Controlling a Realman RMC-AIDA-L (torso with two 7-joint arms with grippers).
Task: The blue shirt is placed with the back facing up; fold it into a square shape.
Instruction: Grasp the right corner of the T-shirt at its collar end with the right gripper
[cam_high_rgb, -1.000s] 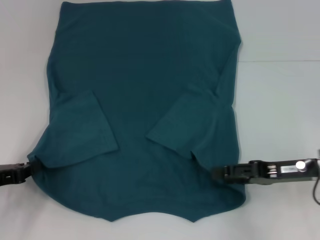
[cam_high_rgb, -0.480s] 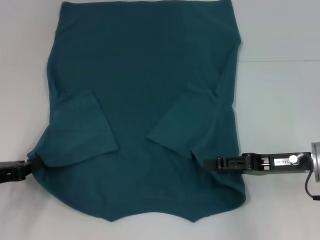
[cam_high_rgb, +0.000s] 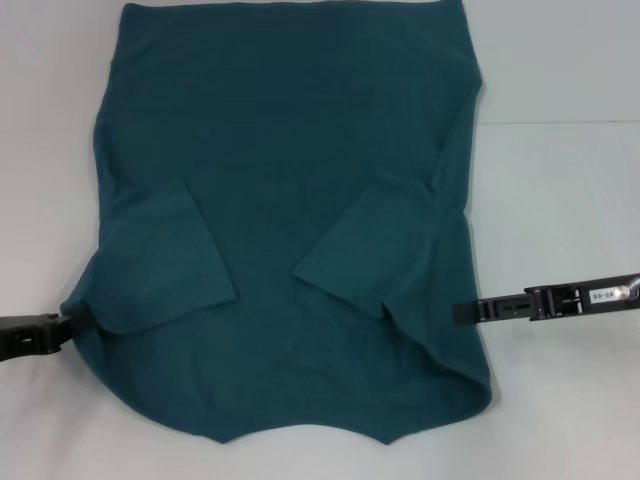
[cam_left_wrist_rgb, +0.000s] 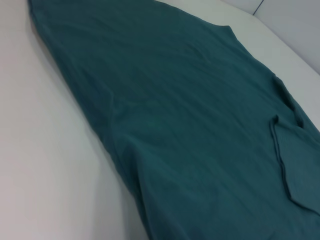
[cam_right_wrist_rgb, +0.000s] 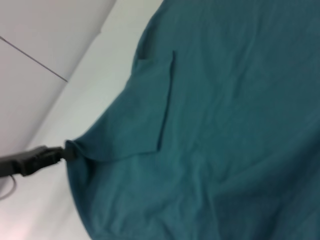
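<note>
The blue shirt (cam_high_rgb: 290, 200) lies flat on the white table, plain side up, with both short sleeves (cam_high_rgb: 165, 260) (cam_high_rgb: 375, 250) folded inward over the body. At its near left edge my left gripper (cam_high_rgb: 62, 325) is shut on the fabric. The right wrist view shows the cloth (cam_right_wrist_rgb: 225, 125) drawn to a point at that left gripper (cam_right_wrist_rgb: 62, 152). My right gripper (cam_high_rgb: 460, 312) reaches in level from the right and its open tip is above the shirt's near right edge. The left wrist view shows only the shirt (cam_left_wrist_rgb: 190, 125) spread over the table.
Bare white table (cam_high_rgb: 560, 200) runs along both sides of the shirt and in front of the curved near edge (cam_high_rgb: 300, 432). A thin seam line (cam_high_rgb: 560, 122) crosses the table at the right. The shirt's far edge reaches the top of the head view.
My right gripper has drawn back to the right and a little farther away, from over the shirt's near right corner to its right edge. The left gripper has barely moved.
</note>
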